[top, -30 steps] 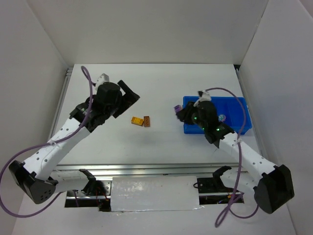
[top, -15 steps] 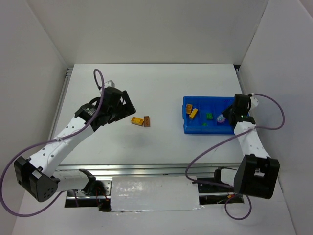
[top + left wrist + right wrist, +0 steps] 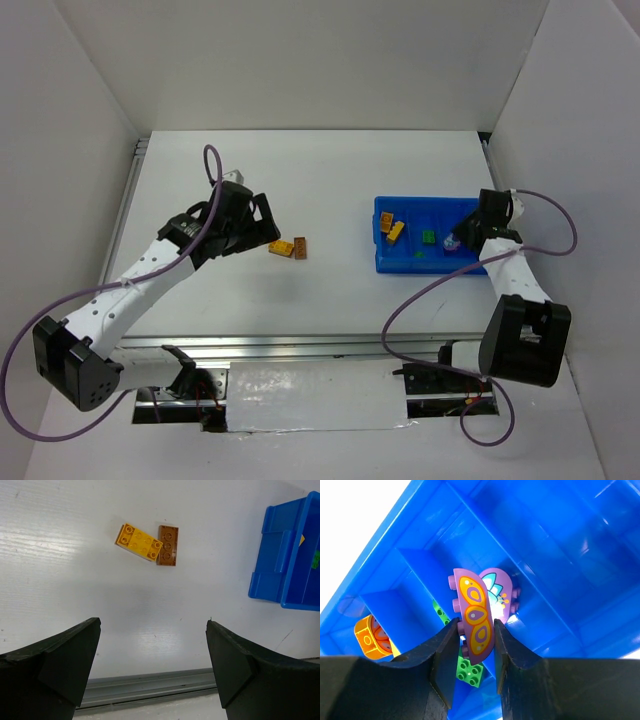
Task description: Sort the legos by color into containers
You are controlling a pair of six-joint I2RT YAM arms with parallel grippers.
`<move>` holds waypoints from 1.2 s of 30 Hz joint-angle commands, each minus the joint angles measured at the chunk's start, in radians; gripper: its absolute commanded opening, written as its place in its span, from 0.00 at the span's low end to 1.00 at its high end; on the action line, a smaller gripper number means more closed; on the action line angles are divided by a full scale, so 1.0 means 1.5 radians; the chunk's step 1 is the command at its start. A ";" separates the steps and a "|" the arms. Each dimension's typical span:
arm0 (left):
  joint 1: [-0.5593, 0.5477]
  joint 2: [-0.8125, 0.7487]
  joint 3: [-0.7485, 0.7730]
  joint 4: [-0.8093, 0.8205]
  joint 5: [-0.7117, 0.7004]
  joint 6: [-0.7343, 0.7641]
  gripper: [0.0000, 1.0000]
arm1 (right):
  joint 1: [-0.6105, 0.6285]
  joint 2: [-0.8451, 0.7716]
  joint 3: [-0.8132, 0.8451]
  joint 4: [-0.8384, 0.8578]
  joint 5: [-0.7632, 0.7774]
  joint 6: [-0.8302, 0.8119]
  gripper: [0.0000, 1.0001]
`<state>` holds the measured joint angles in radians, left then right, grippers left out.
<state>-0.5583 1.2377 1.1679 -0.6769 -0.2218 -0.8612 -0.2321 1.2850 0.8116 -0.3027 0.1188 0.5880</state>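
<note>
Since a second ago, when my right claw (image 3: 462,236) hung over the left end of the blue tray (image 3: 379,250), it has swung across to the tray's right end, as the overhead view shows. My left claw (image 3: 268,222) has meanwhile closed in on the yellow brick (image 3: 280,246) and the brown brick (image 3: 299,248). These lie touching on the table (image 3: 330,170), unmoved and well apart from the tray. Orange pieces (image 3: 391,228) sit in a left compartment, and a green brick (image 3: 428,237) lies further right.

From my left wrist, that claw is spread wide and empty. The yellow and brown bricks are ahead of it side by side, and the tray's corner is off to the right.

From my right wrist, the claw is clamped on a printed purple piece (image 3: 474,611), held on edge above the compartment where a second purple piece (image 3: 501,596) already lies. Whether the two touch I cannot tell. The green brick seems to be in the neighbouring compartment.

I judge the purple is now over its proper place and only needs letting go, which leaves the two table bricks for my left side.
</note>
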 commanded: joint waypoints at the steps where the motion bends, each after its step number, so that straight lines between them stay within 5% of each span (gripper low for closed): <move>1: 0.003 -0.007 -0.004 0.027 0.019 0.027 1.00 | -0.002 0.023 0.037 0.001 -0.011 -0.009 0.33; 3: 0.004 -0.008 -0.013 0.049 0.047 0.041 1.00 | -0.003 0.025 0.039 0.003 -0.018 -0.011 0.66; 6: 0.004 -0.002 -0.014 0.052 0.053 0.049 1.00 | -0.002 0.013 0.037 0.004 -0.031 -0.013 0.83; 9: 0.004 0.008 -0.012 0.055 0.045 0.066 1.00 | 0.000 -0.016 0.033 0.001 -0.038 -0.016 0.89; 15: 0.003 0.074 0.002 0.070 0.010 0.108 1.00 | 0.037 -0.117 0.020 -0.015 -0.055 -0.004 1.00; 22: 0.007 0.259 0.095 0.046 -0.101 0.122 1.00 | 0.171 -0.221 0.024 -0.051 -0.066 -0.005 1.00; 28: 0.011 0.372 0.142 0.103 -0.074 0.209 0.99 | 0.193 -0.256 0.022 -0.071 -0.139 -0.037 1.00; 36: 0.014 0.419 0.148 0.123 0.008 0.204 0.89 | 0.195 -0.249 0.017 -0.070 -0.159 -0.055 1.00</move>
<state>-0.5426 1.8660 1.3598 -0.5255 -0.2554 -0.5770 0.0528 0.9154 0.8280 -0.4110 -0.0925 0.5320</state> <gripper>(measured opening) 0.889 0.995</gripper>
